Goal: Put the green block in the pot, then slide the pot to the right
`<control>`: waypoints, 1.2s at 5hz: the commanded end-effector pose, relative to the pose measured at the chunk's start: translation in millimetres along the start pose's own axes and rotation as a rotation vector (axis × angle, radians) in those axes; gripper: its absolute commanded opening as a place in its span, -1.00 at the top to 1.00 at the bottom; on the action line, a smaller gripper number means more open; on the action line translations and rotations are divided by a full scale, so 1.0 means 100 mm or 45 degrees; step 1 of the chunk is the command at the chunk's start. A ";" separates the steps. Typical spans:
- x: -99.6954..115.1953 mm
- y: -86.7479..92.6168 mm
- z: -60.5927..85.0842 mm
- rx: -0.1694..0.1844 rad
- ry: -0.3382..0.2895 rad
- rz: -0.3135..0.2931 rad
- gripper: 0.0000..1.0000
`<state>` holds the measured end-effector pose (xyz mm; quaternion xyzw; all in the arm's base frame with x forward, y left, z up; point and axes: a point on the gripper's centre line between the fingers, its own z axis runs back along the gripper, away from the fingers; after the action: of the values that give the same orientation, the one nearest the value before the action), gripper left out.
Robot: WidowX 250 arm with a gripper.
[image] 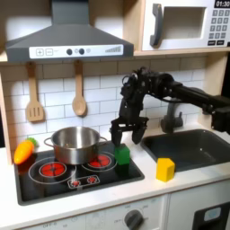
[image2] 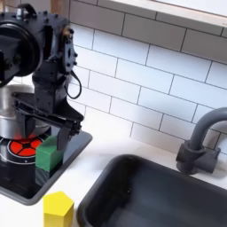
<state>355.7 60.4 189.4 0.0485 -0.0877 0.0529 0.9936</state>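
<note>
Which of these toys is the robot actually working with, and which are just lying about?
Part of the job:
green block on the stove
steel pot
pincer, open above the block

Just lying about:
yellow block
carrot
wooden spatula and wooden spoon on the wall
sink

The pot (image: 75,144) is shiny polished metal. The green block (image2: 49,157) looks like smooth matt plastic or painted wood, as does the yellow block (image: 165,168). The gripper (image: 125,135) is matt black plastic. The wall tiles (image2: 151,80) are glossy white, the sink (image: 193,146) dark and smooth, and the hanging utensils (image: 34,94) are wood.
</note>
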 end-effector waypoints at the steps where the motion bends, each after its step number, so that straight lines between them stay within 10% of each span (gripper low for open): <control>1: 0.06 -0.04 -0.14 -0.007 0.044 -0.021 -1.00; 6: 0.08 -0.05 -0.47 -0.003 0.156 -0.030 -1.00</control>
<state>370.3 61.7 142.7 0.0450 -0.0234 0.0447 0.9977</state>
